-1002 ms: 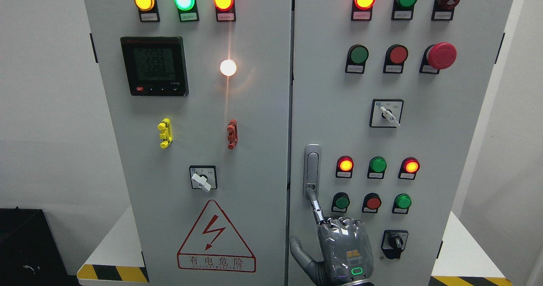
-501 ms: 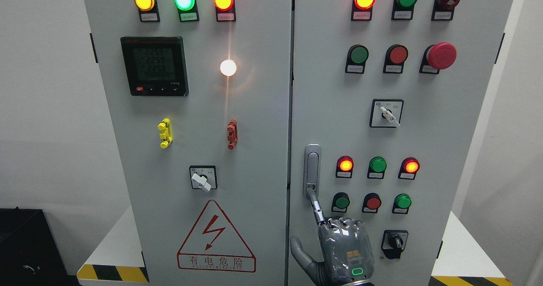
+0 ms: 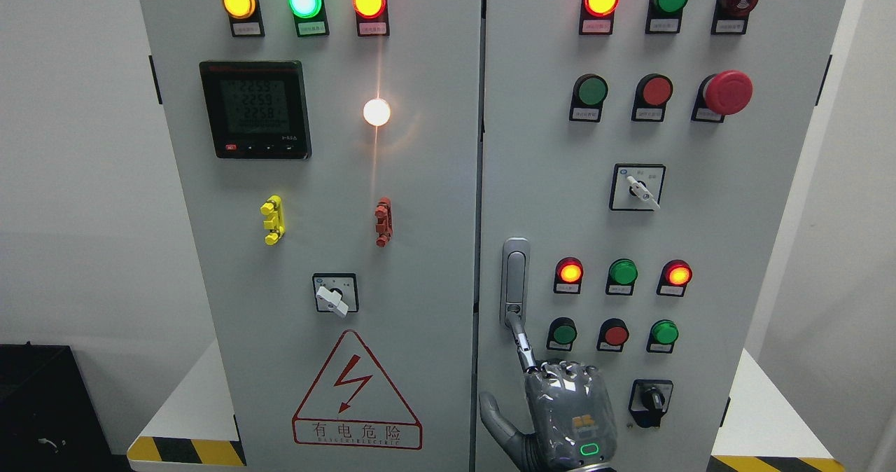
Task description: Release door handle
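Fingertip (image 3: 516,326) of my otherwise curled right hand (image 3: 570,416) touches the lower-centre door handle (image 3: 515,276), probably stiff, slick metal, hookable at its bottom.

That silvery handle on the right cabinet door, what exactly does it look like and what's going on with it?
The door handle is a slim, upright, metallic-looking piece with a rounded top, lying flush on the right door's left edge, beside the seam between the doors. A raised grey bar runs down its middle to a small round lock or button near the bottom. One outstretched finger of the right hand reaches up to that lower end; the other fingers stay curled.
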You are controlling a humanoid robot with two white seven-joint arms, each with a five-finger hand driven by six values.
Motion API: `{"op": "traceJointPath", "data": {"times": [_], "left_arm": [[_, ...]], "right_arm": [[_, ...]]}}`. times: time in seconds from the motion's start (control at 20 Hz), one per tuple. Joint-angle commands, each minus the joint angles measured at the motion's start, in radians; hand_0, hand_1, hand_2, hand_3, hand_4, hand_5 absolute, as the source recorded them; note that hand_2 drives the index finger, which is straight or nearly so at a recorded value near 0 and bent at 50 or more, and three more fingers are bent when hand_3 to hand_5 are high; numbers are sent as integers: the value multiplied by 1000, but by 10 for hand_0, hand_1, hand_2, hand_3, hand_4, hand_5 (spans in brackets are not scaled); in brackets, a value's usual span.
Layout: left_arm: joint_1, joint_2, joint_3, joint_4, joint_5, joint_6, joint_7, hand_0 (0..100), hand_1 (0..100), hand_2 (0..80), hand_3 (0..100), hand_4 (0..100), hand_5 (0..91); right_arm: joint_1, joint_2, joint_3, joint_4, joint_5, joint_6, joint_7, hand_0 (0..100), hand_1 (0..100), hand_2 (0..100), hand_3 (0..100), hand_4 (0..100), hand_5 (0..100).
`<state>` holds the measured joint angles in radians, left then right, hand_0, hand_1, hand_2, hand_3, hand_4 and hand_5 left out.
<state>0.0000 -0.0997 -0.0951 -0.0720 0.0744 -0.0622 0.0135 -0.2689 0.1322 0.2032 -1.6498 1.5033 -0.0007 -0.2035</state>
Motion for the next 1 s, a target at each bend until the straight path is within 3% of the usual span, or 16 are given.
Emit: {"op": "traceJointPath", "data": {"times": [0.0,0.95], "left_arm": [[17,0,0,0,-1,-1,0,120,556,0,0,0,0],[17,0,0,0,-1,-1,0,120,556,0,0,0,0]], "right_arm": [[2,0,-1,19,0,1,0,369,245,60,1000,1000,1000],[8,-2,-1,15,-1,1,0,367,246,63,1000,1000,1000]]}}
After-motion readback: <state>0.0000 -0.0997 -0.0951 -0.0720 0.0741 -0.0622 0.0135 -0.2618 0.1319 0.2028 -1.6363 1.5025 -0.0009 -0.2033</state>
